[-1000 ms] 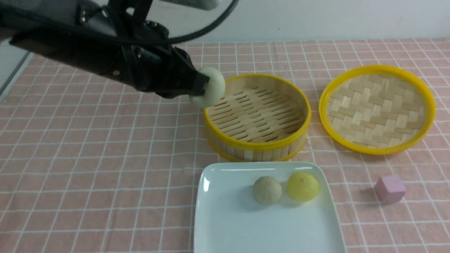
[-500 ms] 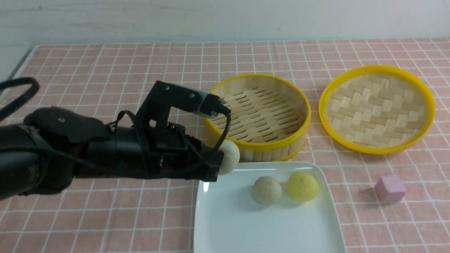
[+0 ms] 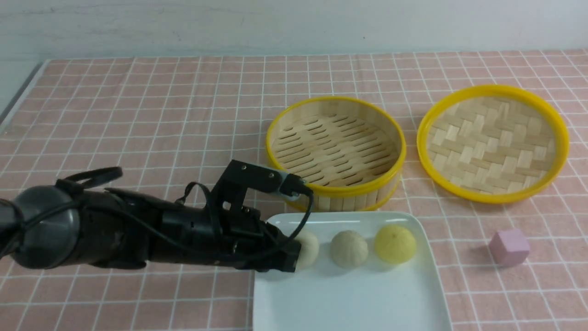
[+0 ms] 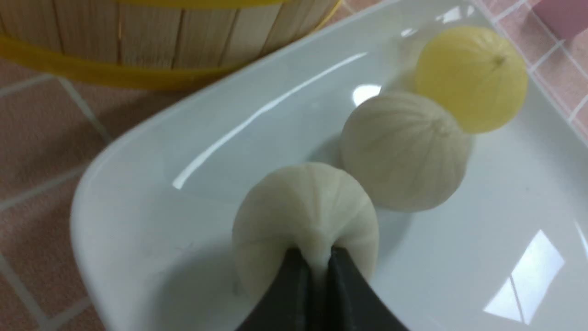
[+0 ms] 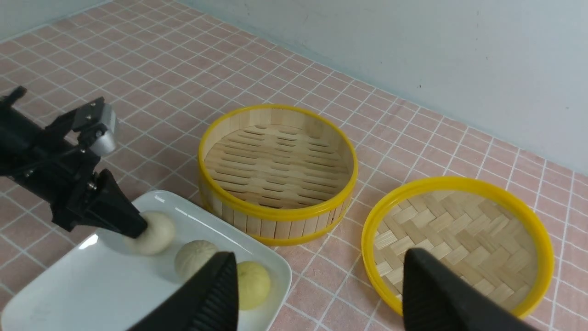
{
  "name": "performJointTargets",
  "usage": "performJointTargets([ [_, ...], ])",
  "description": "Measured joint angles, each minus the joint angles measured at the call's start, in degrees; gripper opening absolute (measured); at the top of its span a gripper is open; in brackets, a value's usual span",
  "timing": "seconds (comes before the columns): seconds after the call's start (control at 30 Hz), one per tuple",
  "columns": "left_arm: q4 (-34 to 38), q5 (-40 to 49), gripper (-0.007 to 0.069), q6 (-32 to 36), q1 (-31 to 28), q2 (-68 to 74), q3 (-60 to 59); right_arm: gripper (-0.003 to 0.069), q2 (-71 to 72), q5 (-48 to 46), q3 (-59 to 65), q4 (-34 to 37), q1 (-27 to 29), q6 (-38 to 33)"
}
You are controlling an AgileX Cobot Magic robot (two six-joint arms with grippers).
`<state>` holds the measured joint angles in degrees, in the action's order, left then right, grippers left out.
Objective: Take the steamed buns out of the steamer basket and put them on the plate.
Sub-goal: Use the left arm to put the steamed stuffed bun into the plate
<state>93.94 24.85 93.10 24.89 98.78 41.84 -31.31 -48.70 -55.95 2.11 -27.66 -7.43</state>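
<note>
Left gripper point(image 3: 294, 254) clamping a cream steamed bun point(image 3: 309, 248) on the white plate point(image 3: 353, 299), right gripper point(image 5: 318, 254) hovering, jaws standing apart

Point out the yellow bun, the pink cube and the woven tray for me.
yellow bun point(image 3: 395, 243), front view, middle of its rounded surface.
pink cube point(image 3: 509, 247), front view, centre of the cube.
woven tray point(image 3: 494, 91), front view, far part of its yellow rim.

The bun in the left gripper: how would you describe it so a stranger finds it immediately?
Find the white square plate in front of the steamer basket. A row of three lies there; the pale bun is at its left end. Only it is pinched by the black left gripper.
</note>
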Motion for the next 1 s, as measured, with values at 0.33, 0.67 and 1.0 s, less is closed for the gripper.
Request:
performJointTargets([
  [0.33, 0.49, 2.38, 0.0033, 0.2, 0.0, 0.68, 0.0, 0.0477, 0.0, 0.0, 0.0, 0.06, 0.0, 0.0],
  [0.67, 0.38, 6.1, 0.0228, 0.2, 0.0, 0.68, 0.0, 0.0477, 0.0, 0.06, 0.0, 0.06, 0.0, 0.0],
  [1.0, 0.38, 4.47, 0.0526, 0.2, 0.0, 0.68, 0.0, 0.0477, 0.0, -0.24, 0.0, 0.06, 0.0, -0.1],
])
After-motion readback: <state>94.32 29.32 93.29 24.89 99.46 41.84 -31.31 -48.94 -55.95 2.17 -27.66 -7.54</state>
